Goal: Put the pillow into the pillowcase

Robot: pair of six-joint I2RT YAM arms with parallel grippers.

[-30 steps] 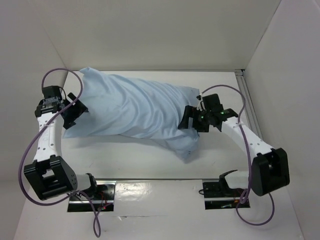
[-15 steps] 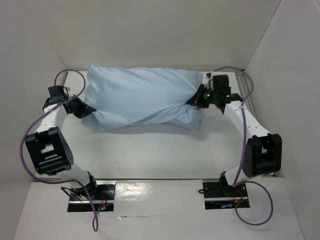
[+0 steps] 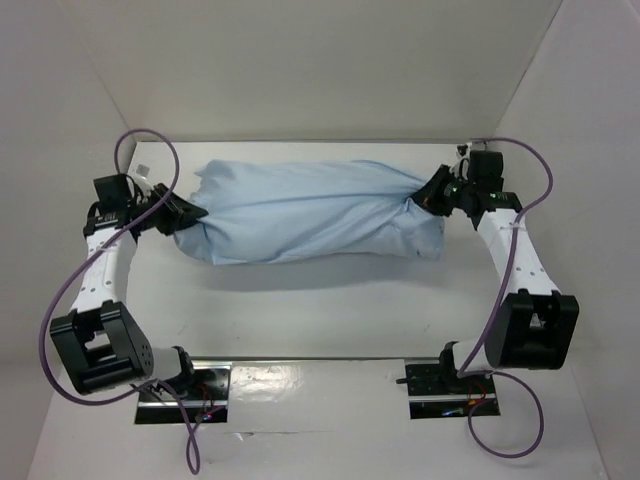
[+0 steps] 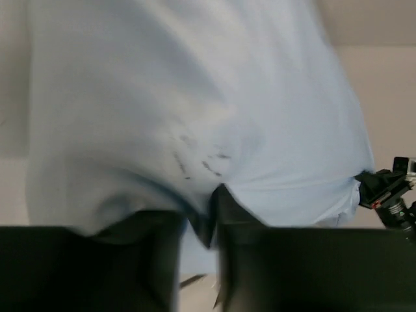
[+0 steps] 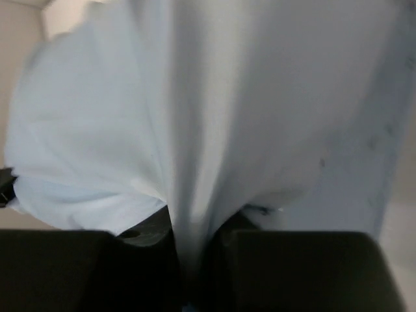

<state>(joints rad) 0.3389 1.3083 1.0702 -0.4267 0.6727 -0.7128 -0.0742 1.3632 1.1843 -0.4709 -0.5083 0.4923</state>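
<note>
Two edges of the pillowcase (image 3: 310, 210) clamped by left end effector (image 3: 190, 213), right end effector (image 3: 430, 193), seemingly taut.

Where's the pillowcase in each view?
Top: the pillowcase is stretched across the middle, held at both ends.
Left wrist: it fills most of the frame, above the fingers.
Right wrist: it fills the frame, with a fold pinched at bottom centre.
Shared landmark: the right claw is at the right end in top, at the right edge in left wrist, and at the bottom in right wrist.
</note>
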